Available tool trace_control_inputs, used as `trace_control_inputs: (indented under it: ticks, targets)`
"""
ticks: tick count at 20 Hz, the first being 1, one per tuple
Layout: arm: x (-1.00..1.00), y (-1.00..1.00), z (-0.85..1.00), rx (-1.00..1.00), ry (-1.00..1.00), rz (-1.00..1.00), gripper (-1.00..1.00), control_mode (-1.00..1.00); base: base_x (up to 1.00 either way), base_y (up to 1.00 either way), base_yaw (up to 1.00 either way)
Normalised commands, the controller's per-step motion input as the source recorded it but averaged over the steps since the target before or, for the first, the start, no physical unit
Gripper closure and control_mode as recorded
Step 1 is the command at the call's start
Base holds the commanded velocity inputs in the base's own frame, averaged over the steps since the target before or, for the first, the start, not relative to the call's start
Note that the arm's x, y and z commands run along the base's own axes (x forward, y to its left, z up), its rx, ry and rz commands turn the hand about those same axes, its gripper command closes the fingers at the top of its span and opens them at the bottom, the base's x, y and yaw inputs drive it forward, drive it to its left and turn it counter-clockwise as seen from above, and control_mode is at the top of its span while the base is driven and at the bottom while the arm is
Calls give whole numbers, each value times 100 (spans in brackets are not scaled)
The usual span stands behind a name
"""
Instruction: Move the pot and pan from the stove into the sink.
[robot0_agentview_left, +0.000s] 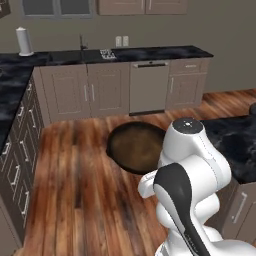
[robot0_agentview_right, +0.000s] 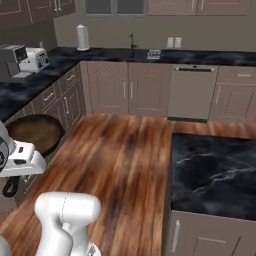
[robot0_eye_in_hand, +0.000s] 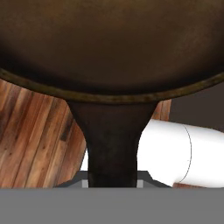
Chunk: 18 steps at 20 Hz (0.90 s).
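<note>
We see our end effector (robot0_eye_in_hand: 111, 183) clamped on the handle of the cast-iron skillet (robot0_agentview_left: 136, 146), carrying it level above the wooden floor (robot0_agentview_left: 80, 190), the sink (robot0_agentview_right: 131, 52) far ahead.

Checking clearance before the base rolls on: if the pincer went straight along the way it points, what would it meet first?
Nothing new: the pincer is shut on the pan by its handle, so the pan leads. Beyond it, depth is unclear.

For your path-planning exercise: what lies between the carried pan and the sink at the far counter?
In the left base view, bare wood floor runs from the pan to the cabinets below the sink; nothing stands on it.
</note>
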Motion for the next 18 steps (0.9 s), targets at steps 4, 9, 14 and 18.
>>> trace_control_inputs:
  ticks: [4, 9, 14, 18]
  targets:
    - [0, 0, 0, 0, 0, 0, 100, 100, 95, 13, -3]
    - [0, 0, 0, 0, 0, 0, 100, 100, 99, 16, -3]
    - [0, 0, 0, 0, 0, 0, 100, 100, 100, 18, -4]
    - [0, 0, 0, 0, 0, 0, 100, 100, 100, 19, -4]
